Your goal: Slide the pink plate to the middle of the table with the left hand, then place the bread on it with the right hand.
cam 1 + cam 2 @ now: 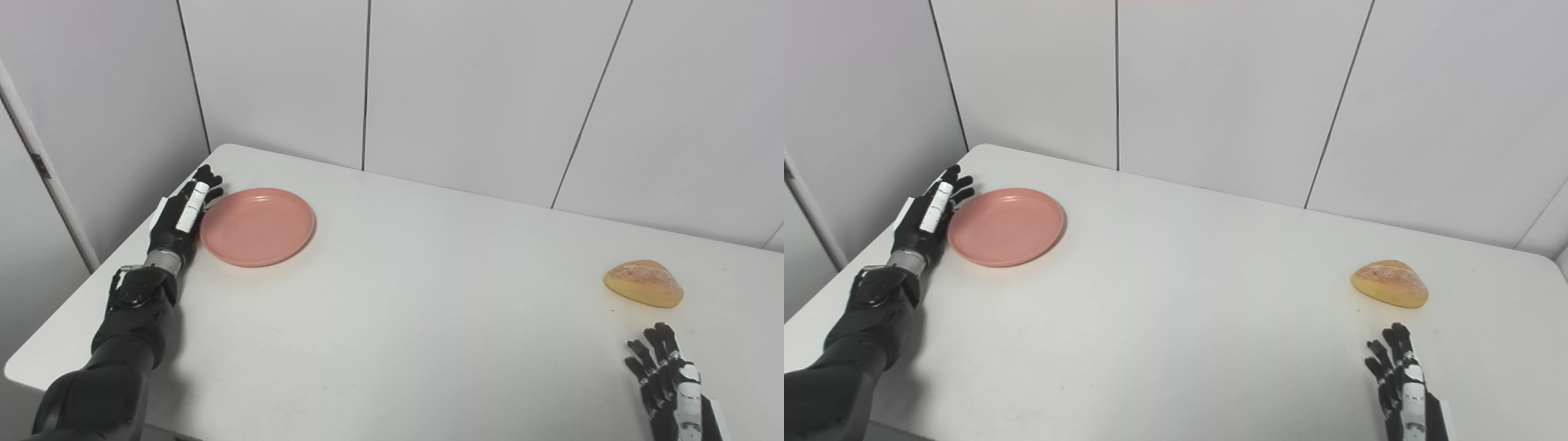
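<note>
The pink plate [257, 226] is lying at the far left of the white counter [404, 294], not yet in the middle. The left robot hand [184, 214] is resting against its left rim, fingers extended, gripping nothing. The bread [643, 283] is sitting far right; the right robot hand [664, 373] is waiting open near it. Both steps seem to be remaining.

We see bright, even, diffuse light with no glare. Soft, faint shadows lie under the pink plate [257, 226] and bread [643, 283] on the white counter [429, 318]. Focus is reasonably sharp throughout.
</note>
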You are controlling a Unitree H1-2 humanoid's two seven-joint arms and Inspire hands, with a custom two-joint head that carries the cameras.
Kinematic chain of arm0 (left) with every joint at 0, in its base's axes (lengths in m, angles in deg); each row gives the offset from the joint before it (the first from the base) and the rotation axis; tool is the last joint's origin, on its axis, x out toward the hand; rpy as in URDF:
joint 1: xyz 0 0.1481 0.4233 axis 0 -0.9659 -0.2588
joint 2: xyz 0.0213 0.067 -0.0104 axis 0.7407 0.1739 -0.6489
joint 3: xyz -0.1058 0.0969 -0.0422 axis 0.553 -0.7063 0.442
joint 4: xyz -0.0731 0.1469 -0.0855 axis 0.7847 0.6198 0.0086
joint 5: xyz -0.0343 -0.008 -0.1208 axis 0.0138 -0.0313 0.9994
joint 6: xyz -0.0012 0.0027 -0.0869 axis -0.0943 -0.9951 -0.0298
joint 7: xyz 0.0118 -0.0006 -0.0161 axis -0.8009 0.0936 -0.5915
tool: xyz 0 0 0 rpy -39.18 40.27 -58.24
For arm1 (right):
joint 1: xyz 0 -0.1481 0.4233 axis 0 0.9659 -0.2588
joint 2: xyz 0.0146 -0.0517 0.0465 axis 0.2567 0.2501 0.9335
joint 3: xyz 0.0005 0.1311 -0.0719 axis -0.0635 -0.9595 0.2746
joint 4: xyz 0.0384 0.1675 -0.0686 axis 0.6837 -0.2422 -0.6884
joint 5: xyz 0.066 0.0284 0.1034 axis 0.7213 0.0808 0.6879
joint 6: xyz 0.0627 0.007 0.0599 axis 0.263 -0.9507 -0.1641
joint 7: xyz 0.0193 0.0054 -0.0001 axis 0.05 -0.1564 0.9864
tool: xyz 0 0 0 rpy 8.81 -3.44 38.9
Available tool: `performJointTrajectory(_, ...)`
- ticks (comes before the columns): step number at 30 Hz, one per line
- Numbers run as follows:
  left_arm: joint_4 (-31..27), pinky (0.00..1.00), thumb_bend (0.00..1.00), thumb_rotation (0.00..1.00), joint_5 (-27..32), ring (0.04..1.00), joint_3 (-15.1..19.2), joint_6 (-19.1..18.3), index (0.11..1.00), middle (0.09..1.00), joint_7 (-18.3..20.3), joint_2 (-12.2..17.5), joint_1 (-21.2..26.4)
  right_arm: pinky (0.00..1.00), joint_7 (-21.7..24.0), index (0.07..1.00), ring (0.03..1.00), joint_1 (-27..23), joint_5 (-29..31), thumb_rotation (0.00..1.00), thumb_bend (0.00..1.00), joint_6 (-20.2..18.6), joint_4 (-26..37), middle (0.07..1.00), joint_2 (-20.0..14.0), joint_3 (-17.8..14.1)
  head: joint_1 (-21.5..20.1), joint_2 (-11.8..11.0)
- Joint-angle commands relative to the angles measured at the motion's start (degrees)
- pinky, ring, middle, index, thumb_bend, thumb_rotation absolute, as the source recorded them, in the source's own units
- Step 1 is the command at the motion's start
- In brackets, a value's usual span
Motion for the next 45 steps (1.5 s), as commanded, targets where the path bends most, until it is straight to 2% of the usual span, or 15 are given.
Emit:
performJointTrajectory(1,-0.96,0.82,0.89,0.78,0.45,0.899,-0.19,1.1,0.916,0.894,2.44,-0.48,2.47,0.93,0.11,0.957,0.928,1.18,-0.34,1.0,0.73,0.15,-2.55,0.961,-0.34,-0.32,-0.19,0.06)
performJointTrajectory(5,0.08,0.84,0.93,0.77,0.15,0.899,-0.49,1.05,0.907,0.887,2.29,-0.64,3.48,0.93,0.2,0.961,0.928,1.02,-0.44,1.0,0.72,0.26,-2.71,0.962,-0.36,-0.28,-0.07,0.16)
performJointTrajectory(6,0.16,0.83,0.94,0.79,-0.43,0.896,-0.95,1.07,0.919,0.891,1.98,-0.61,3.59,0.93,0.17,0.962,0.928,1.06,-0.47,1.0,0.72,0.18,-2.61,0.962,-0.33,-0.29,-0.07,0.16)
performJointTrajectory(11,-1.76,0.81,0.91,0.8,-0.58,0.878,-1.61,1.15,0.925,0.877,2.13,-1.39,3.18,0.93,0.02,0.965,0.926,1.06,-0.69,1.0,0.71,0.13,-2.65,0.964,-0.16,-0.3,0.44,-0.14)
performJointTrajectory(16,-3.18,0.8,0.93,0.79,-0.75,0.883,-2.34,0.69,0.934,0.87,2.15,-1.9,3.14,0.93,0.08,0.97,0.931,1.2,-0.97,1.0,0.71,0.02,-2.39,0.97,-0.17,-0.1,0.78,-0.54)
performJointTrajectory(21,-7.34,0.8,0.94,0.78,-0.17,0.883,-2.76,-1.97,0.913,0.875,1.95,-3.04,2.01,0.94,0.47,0.975,0.937,1.26,0.08,0.98,0.72,-0.12,-2.44,0.977,-0.07,-0.24,0.79,-0.71)
performJointTrajectory(24,-8.62,0.79,0.86,0.8,0.42,0.883,-2.52,-2.2,0.914,0.879,2.68,-3.98,1.73,0.95,0.54,0.981,0.937,1.3,0.53,0.96,0.72,-0.64,-2.04,0.975,-0.1,-0.26,0.85,-0.06)
performJointTrajectory(28,-11.69,0.77,0.83,0.8,0.28,0.879,-2.69,-3.35,0.921,0.884,2.54,-5.35,1.02,0.94,0.27,0.978,0.932,1.37,0.5,0.93,0.74,-1.22,-1.37,0.969,-0.24,-0.15,0.76,0.79)
performJointTrajectory(33,-15.36,0.77,0.88,0.79,-0.43,0.87,-3.3,-6.08,0.917,0.873,1.77,-6.82,-0.03,0.93,-0.15,0.972,0.931,1.48,1.06,0.9,0.72,-1.35,-0.73,0.965,-0.03,-0.53,0.43,1.19)
performJointTrajectory(41,-20.59,0.75,0.89,0.79,-1.12,0.851,-4.09,-9.64,0.921,0.855,0.15,-8.94,-1.78,0.92,-0.37,0.965,0.919,1.71,0.95,0.87,0.74,-2.29,0.32,0.961,0.03,-0.35,-0.52,1.8)
performJointTrajectory(45,-26.02,0.78,0.86,0.8,-0.48,0.861,-4.64,-12.57,0.926,0.855,0.07,-10.42,-3.82,0.92,-0.48,0.965,0.917,2.01,0.68,0.87,0.74,-2.86,1.26,0.959,0.04,-0.1,-0.76,2.0)
